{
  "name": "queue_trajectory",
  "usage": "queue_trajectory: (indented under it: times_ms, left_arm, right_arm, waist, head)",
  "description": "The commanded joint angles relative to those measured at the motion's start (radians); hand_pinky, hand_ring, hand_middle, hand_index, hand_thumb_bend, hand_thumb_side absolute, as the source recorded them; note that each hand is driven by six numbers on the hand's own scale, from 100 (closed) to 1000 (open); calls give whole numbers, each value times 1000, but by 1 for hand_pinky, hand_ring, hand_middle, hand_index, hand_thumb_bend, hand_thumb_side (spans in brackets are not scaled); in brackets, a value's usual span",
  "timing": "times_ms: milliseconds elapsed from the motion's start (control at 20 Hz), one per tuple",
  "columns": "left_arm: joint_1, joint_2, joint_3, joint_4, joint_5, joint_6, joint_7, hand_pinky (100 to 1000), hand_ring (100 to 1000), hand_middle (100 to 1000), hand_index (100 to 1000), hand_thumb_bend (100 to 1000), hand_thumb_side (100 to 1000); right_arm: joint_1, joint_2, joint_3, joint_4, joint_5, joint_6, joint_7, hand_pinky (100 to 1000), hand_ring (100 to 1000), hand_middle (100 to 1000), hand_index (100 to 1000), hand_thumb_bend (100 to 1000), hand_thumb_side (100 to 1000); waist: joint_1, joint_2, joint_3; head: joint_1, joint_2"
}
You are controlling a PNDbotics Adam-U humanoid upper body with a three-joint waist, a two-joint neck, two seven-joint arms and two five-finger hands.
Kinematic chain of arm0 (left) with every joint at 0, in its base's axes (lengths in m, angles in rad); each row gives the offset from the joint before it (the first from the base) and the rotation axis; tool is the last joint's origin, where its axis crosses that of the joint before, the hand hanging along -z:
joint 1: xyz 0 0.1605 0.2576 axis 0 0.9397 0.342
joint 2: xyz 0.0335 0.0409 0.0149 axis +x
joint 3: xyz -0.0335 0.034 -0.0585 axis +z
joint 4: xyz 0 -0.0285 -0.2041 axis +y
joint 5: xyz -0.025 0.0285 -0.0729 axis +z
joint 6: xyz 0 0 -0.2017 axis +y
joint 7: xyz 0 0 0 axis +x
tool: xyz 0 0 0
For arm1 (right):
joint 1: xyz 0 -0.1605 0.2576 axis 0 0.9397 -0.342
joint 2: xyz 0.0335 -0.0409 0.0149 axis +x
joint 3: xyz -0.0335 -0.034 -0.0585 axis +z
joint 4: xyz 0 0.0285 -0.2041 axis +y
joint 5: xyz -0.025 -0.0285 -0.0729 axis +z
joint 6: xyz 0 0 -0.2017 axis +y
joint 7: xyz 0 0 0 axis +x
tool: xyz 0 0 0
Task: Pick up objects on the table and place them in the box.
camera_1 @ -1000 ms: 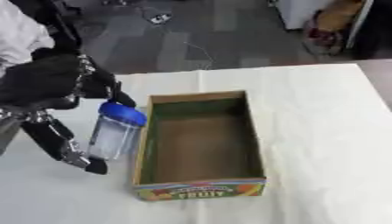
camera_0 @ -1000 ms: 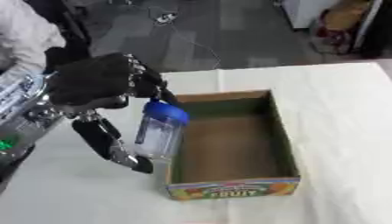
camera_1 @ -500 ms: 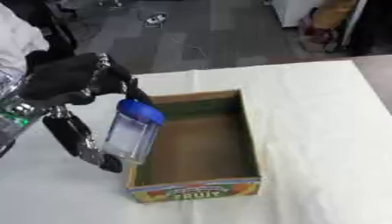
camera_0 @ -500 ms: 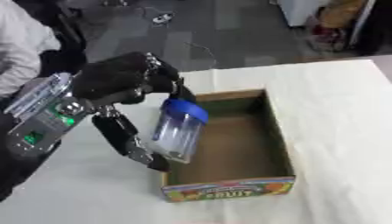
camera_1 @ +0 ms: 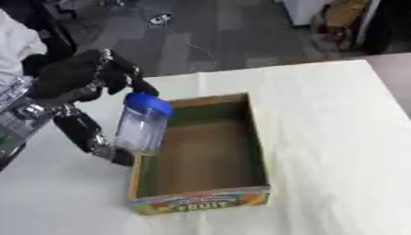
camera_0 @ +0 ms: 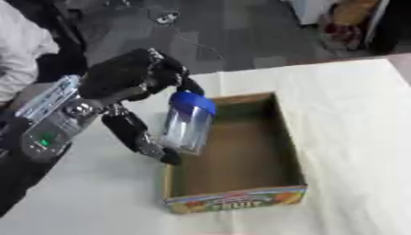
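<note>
My left hand (camera_0: 128,82) is shut on a clear plastic jar with a blue lid (camera_0: 188,121). The jar hangs tilted over the left wall of an open cardboard box (camera_0: 289,151), lid uppermost and leaning toward the box. The thumb runs down the jar's left side, and the curled fingers grip it near the lid. In the right eye view the same jar (camera_1: 143,124) overlaps the box's left wall. The box has a colourful fruit label on its front and nothing inside that I can see. My right hand is out of sight.
A cream cloth covers the table (camera_1: 337,137), with bare room to the right of the box and in front of it. Dark floor lies beyond the far table edge. A white sleeve (camera_0: 20,55) shows at the far left.
My left hand has carried the jar to the right, from beside the box's left wall to over that wall, and tilted it more.
</note>
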Motion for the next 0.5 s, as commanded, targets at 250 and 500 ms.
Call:
queue_trajectory:
  times_ms: [250, 500]
  left_arm:
    - [-15, 8, 18, 42, -88, -6, 100, 100, 332, 481, 565, 491, 584]
    - [-16, 5, 17, 67, -190, -8, 79, 481, 839, 897, 894, 728, 953]
  right_arm:
    - [-25, -4, 0, -10, -6, -30, 35, 261, 306, 411, 513, 100, 1000]
    - [-29, -1, -3, -10, -6, -26, 28, 260, 306, 410, 513, 100, 1000]
  waist:
    - [4, -11, -8]
    - [8, -11, -14]
  head:
    - [15, -17]
    - [9, -17]
